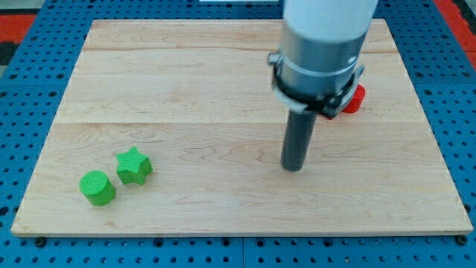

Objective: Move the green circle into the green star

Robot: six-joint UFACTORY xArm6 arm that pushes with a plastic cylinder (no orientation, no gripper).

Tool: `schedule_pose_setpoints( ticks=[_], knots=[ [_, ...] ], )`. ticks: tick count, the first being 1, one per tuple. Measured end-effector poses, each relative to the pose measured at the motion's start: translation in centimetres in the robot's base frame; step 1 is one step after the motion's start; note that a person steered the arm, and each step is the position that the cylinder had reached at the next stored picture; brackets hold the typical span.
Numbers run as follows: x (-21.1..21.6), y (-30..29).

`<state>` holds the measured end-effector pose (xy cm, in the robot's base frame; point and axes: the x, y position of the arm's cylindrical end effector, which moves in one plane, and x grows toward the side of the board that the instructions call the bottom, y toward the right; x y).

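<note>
Pale wooden table top (pixel 223 82) on a blue pegboard base (pixel 30 89). Green cylinder-shaped circle block (pixel 97 187) sits near the view's bottom left, just beside the green star-shaped block (pixel 134 165), which lies up and to its right; small gap between them, not touching as far as I can tell. My tip (pixel 293 168), the dark rod's end, rests mid-board, well apart to the right of both green blocks. No jaws here, just the rod, holding nothing. Red block (pixel 355 99), shape unclear, partly hidden behind the arm's grey-white body (pixel 320 45) at the view's right.
</note>
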<state>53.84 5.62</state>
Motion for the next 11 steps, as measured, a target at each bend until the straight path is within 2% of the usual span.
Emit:
schedule_pose_setpoints(
  ticks=[3,4,5,7,11],
  knots=[
    [8.0,-23.6],
    [7.4,-30.7],
    [5.3,-30.1],
    [3.6,-21.3],
    [-7.6,-17.5]
  ],
)
